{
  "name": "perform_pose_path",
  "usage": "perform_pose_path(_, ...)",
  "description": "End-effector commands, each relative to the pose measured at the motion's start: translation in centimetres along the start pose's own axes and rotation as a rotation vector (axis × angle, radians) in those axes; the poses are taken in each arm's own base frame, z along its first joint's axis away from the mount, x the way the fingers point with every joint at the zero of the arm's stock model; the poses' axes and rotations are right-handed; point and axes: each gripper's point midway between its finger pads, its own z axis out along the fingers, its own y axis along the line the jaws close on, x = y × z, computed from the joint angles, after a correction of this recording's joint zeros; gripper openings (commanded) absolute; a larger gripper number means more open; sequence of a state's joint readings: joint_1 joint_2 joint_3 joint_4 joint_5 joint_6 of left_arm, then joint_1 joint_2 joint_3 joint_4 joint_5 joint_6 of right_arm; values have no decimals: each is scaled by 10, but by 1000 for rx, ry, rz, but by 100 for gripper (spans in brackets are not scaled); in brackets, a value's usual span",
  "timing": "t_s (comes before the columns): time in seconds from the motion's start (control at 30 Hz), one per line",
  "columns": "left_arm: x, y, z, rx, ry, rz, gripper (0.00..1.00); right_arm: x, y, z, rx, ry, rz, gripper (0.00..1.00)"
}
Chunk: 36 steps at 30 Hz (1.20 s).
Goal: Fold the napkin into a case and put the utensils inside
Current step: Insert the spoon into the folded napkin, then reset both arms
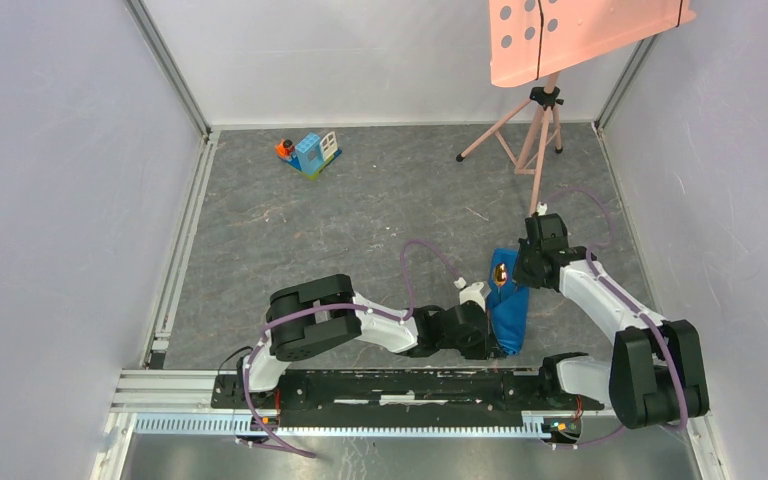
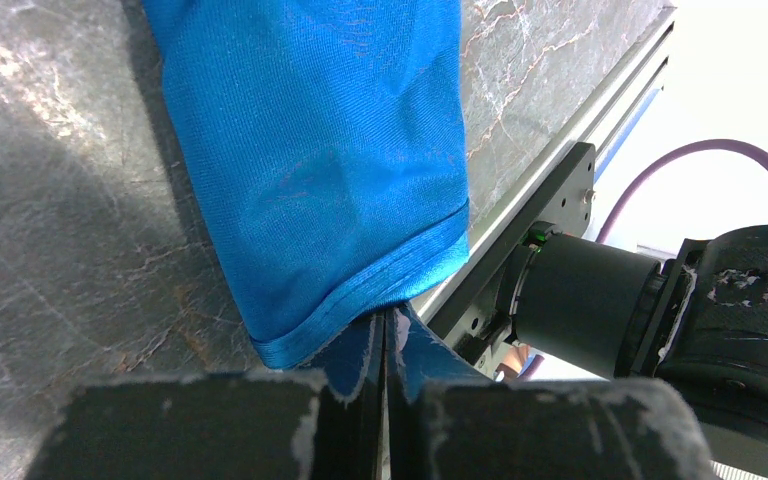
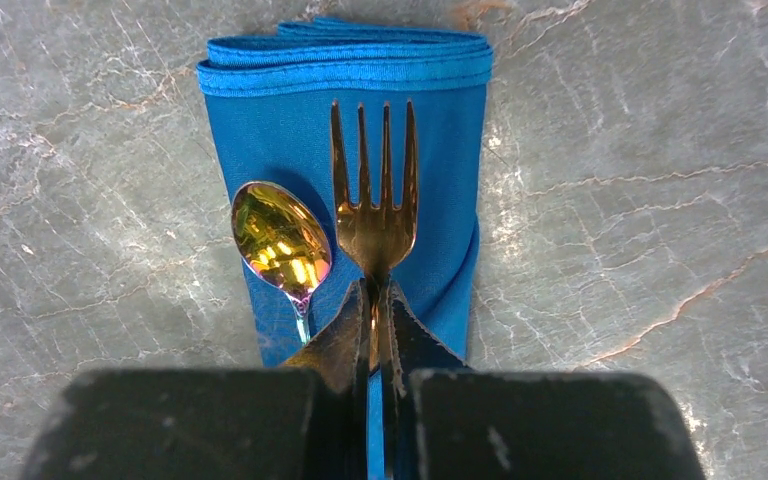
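Note:
The napkin lies folded as a narrow bright blue case, near the table's front edge between my two arms. My left gripper is at its near end, and in the left wrist view it is shut with its tips pinching the hem of the napkin. My right gripper is at the far end. In the right wrist view it is shut on the neck of the golden fork, whose tines lie on the napkin. The spoon rests beside the fork, with its handle running down behind my finger.
A blue-and-white toy block house sits at the back left. A pink board on a tripod stands at the back right. The aluminium rail runs just beside the napkin's near end. White walls enclose the table.

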<state>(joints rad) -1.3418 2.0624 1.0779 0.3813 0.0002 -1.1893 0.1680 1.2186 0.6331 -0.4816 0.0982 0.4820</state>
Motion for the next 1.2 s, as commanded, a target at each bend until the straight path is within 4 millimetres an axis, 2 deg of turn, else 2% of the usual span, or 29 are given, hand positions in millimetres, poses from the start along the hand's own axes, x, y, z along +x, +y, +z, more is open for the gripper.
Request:
perform_pose_path(0.0,-6,16,1,-58,-47,-21,2,14,-2,4,-9,29,-11,0)
perform_pose_path(0.23,-8,16,-1,-63,-52,-12,2,29,-3,9,-34,46,-26,0)
perform_pose_path(0.33,-8,15,-1,-61,-52,-13,2,23,-4,9,-32,16,-46,13)
perform_pose_path(0.47,-8,12,-2,-55,-53,-13,2,15,-1,4,-43,-8,-62,24)
perform_pose_path(0.57,-10,9,-7,-51,-54,-3,4,-1,5,-8,-66,-51,-86,34)
perform_pose_path(0.67,-11,3,-15,-42,-65,5,13,-20,12,-28,-95,-103,-109,41)
perform_pose_path(0.73,-10,-5,-24,-25,-74,23,19,-37,18,-47,-122,-148,-142,46)
perform_pose_path(0.83,-6,-20,-43,5,-84,56,32,-65,31,-89,-187,-253,-218,55)
perform_pose_path(0.9,-6,-32,-59,37,-94,89,35,-80,51,-126,-309,-340,-286,60)
perform_pose_path(1.0,-7,-47,-89,85,-106,120,38,-96,69,-187,-435,-468,-369,71)
perform_pose_path(1.07,-14,-65,-120,135,-143,161,39,-100,79,-229,-518,-542,-418,74)
perform_pose_path(1.17,-36,-75,-169,104,-219,306,40,-107,85,-301,-604,-693,-463,89)
